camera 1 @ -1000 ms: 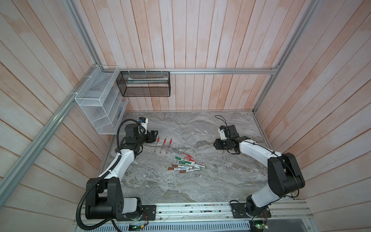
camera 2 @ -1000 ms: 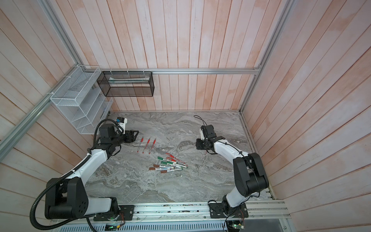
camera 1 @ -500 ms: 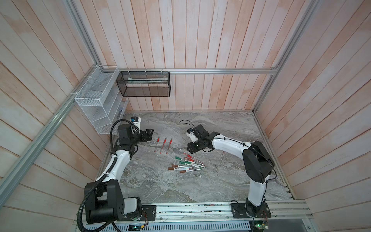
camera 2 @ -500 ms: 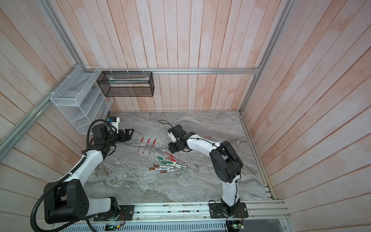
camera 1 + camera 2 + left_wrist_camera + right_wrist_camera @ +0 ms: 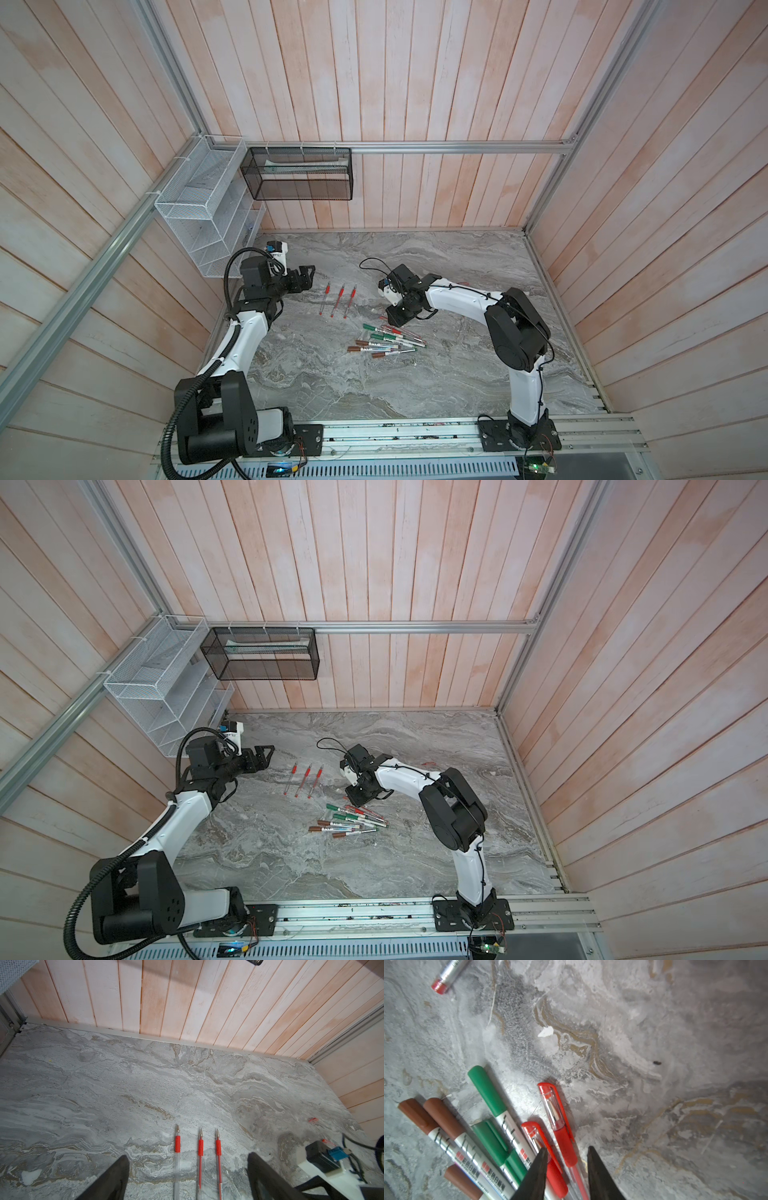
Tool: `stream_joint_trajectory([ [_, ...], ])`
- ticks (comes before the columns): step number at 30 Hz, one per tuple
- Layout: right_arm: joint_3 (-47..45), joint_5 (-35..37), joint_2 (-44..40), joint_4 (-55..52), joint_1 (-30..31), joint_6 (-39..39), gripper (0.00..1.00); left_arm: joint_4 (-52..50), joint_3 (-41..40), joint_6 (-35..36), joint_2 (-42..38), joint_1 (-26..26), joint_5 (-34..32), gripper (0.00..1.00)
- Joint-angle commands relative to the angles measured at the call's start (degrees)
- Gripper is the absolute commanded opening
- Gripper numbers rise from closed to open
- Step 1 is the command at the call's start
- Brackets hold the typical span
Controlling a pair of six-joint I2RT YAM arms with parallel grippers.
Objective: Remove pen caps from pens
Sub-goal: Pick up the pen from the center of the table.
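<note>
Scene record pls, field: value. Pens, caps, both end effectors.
uncapped pens: three red pens side by side in a row, tips bare
capped pens: pile of red, green and brown ones, caps on
left end effector: open, empty, beside the row
right end effector: open, straddling a capped red pen at the pile's edge
surface: marble table

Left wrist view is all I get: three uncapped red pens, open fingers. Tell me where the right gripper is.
Observer: The right gripper hangs low at the edge of a pile of pens, nearer the base rail than your three pens.
Operator: Say what is between its jaws.
Observer: A red-capped pen, straddled with gaps on both sides, not pinched.
Operator: List what else there is capped.
Observer: Green-capped markers, brown-capped markers and another red-capped pen.
</note>
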Motion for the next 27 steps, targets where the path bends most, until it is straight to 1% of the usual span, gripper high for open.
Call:
stream_joint_trajectory([
  [1,1.42,-0.38,2.36,-2.40,0.24,-1.53,0.31,0.90,-0.73,-0.43,-1.06,0.27,1.08,0.90],
  [9,3.72,1.42,5.79,-2.25,0.24,-1.73,0.24,0.89,-0.79,-0.50,-1.36,0.64,1.06,0.90],
  [12,3.88,4.60,6.53,-2.15,0.08,-2.46,0.19,1.36,-1.01,-0.66,-1.24,0.71,0.63,0.90],
  [16,3.93,6.26,5.66,-2.10,-0.87,-2.83,0.13,0.59,-0.55,-0.97,-1.59,0.75,1.40,0.90],
  [20,4.25,7.73,3.48,-1.61,-2.75,-3.05,0.10,0.92,-0.66,-1.18,-1.59,0.80,1.32,0.90],
  [24,5.62,7.78,-0.24,-1.44,-4.85,-2.95,0.08,1.30,-0.86,-1.14,-2.20,0.80,4.93,0.90],
  [27,5.82,6.85,-3.77,0.61,-6.69,-1.17,0.05,3.24,-1.64,-2.78,-2.20,0.80,9.92,0.90],
])
